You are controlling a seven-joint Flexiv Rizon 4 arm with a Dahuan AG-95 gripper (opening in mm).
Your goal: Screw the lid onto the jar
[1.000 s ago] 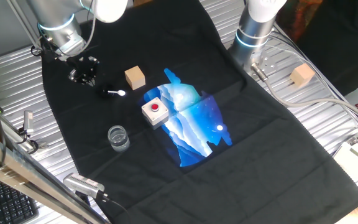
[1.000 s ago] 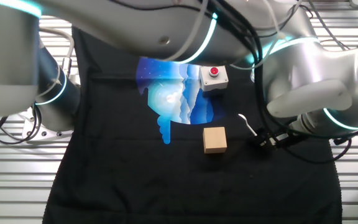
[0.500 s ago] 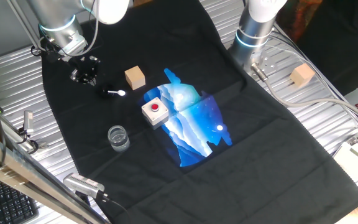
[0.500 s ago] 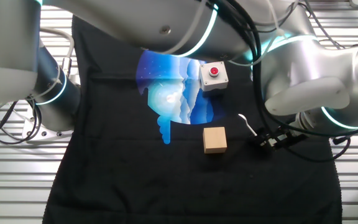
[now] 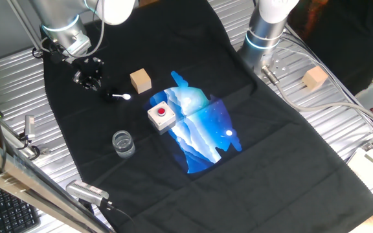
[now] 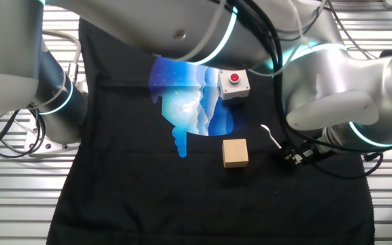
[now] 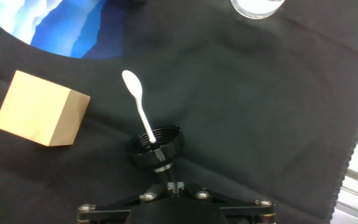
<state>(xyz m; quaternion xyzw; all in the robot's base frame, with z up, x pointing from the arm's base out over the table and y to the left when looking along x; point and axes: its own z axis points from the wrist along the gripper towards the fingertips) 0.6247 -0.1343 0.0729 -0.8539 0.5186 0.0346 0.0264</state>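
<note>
Your gripper (image 7: 166, 167) hovers over lid (image 7: 156, 147) on black cloth (image 7: 260, 112) over ribbed metal table (image 5: 18, 71); jar (image 5: 123, 143) well apart ahead.

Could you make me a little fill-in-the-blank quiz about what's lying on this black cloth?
1. The button on top of the white box is ____.
2. The wooden cube on the black cloth lies next to a small white ____.
3. The clear jar stands ____, with no lid on it.
4. The black lid lies just in front of the robot's ____.

Missing words: red; spoon; open; fingers
</note>
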